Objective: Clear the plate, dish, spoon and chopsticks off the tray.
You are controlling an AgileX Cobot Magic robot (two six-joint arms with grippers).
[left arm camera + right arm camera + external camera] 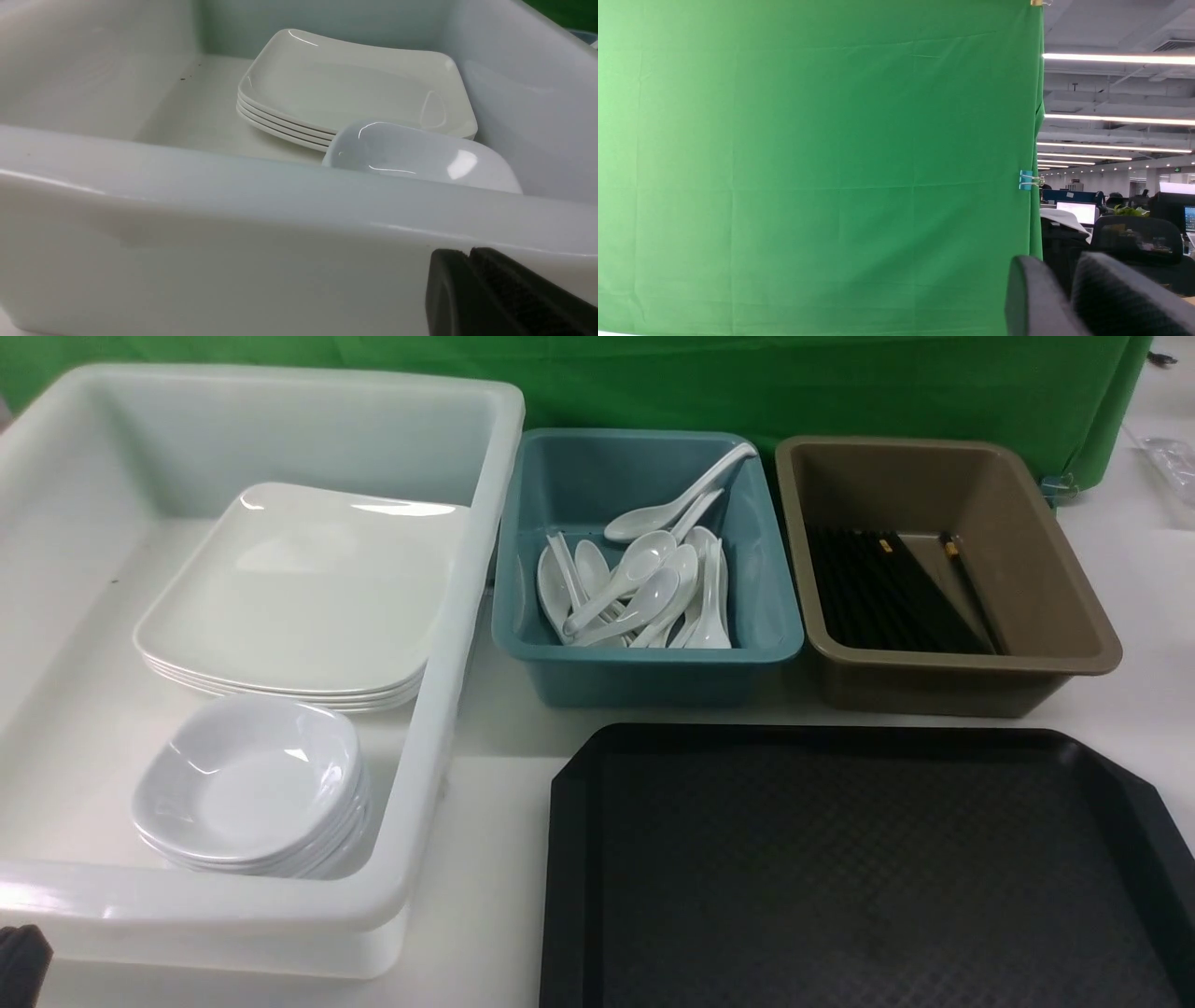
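The black tray (859, 868) lies bare at the front right. A stack of large white square plates (299, 588) sits in the white tub (457, 616), also seen in the left wrist view (355, 84). Small white dishes (247, 784) are stacked in front of them and show in the left wrist view (420, 156). Several white spoons (644, 588) lie in the teal tub. Black chopsticks (887, 588) lie in the brown tub. My left gripper (469, 254) is shut and empty, just outside the white tub's near wall. My right gripper (1057, 263) points at the green screen, its jaws a narrow gap apart, empty.
The teal tub (644, 672) and brown tub (943, 681) stand behind the tray. The white tub's near wall (233, 210) is right in front of my left gripper, whose tip shows at the front view's lower left corner (19, 963). A green screen (747, 383) closes the back.
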